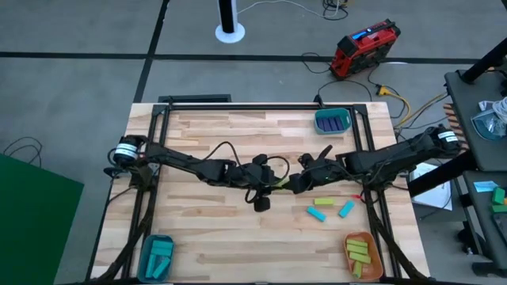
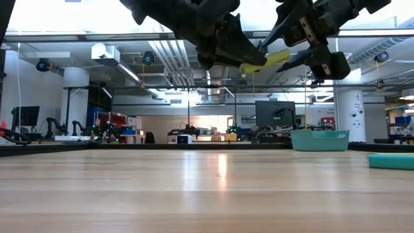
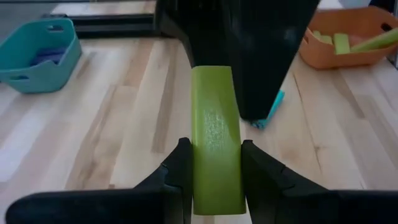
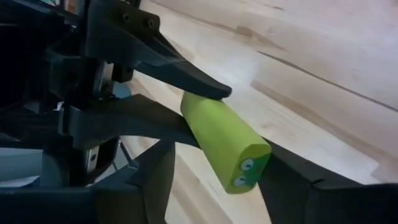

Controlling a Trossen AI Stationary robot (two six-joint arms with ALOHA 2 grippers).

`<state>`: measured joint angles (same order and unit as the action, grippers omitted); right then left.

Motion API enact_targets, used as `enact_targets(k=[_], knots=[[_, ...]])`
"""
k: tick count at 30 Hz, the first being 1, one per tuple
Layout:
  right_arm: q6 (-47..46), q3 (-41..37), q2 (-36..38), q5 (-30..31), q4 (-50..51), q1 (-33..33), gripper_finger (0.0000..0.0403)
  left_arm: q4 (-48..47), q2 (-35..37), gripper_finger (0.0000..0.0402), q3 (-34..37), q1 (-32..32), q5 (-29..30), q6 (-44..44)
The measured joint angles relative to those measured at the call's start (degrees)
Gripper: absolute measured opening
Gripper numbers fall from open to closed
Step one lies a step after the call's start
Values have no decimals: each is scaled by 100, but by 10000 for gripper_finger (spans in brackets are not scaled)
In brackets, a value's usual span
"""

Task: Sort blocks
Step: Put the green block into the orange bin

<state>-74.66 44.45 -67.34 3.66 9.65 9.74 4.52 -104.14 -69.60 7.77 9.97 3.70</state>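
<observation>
A yellow-green block [image 2: 266, 61] hangs high above the table's middle between my two grippers. My left gripper [image 1: 269, 180] comes from the left and is shut on one end of it [image 3: 216, 149]. My right gripper [image 1: 299, 182] comes from the right and stands open, one finger on each side of the block's other end [image 4: 245, 168]. Three loose blocks lie flat on the table right of centre: one yellow-green [image 1: 322, 202] and two cyan [image 1: 317, 214] [image 1: 346, 209]. My left gripper pinches the yellow-green block's two long sides [image 3: 216, 180] between its two fingers, near the end that faces the left arm. The fingers come about level from the table's left and lie along the block. The block is lifted clear, tilted slightly up toward the right. My right gripper has one finger [image 4: 280, 171] close beside the block's free end; I cannot tell whether it touches.
A teal bowl [image 1: 333, 121] with purple blocks stands at the far right. Another teal bowl [image 1: 157, 255] holds cyan blocks at the near left, and an orange bowl [image 1: 360, 253] holds yellow-green blocks at the near right. Bare wood lies between them.
</observation>
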Motion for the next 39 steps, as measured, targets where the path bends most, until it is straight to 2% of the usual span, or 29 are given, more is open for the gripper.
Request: enact_targets(k=[4,10,13,17,22,29,33,39], knots=[[72,0,-30,3,-48,0,164,9,7,76,-1,0,3,18],[221,2,35,100,-83,0,56,13,11,76,-1,9,54,-194],[346,2,38,112,-34,-2,53,11,11,86,-2,7,61,-192],[548,13,137,-35,223,-2,53,-11,11,120,-2,9,-27,-110],[663,2,563,-946,1487,2,53,-171,11,155,-2,13,-34,-13],[1314,324,1008,-1762,3237,259,53,-298,16,164,-2,-7,-19,-15],[1885,804,1014,-2175,4002,679,53,-532,16,165,-2,-46,1,6],[2419,1400,786,-2505,5041,2023,53,-988,16,166,-2,-135,13,170]])
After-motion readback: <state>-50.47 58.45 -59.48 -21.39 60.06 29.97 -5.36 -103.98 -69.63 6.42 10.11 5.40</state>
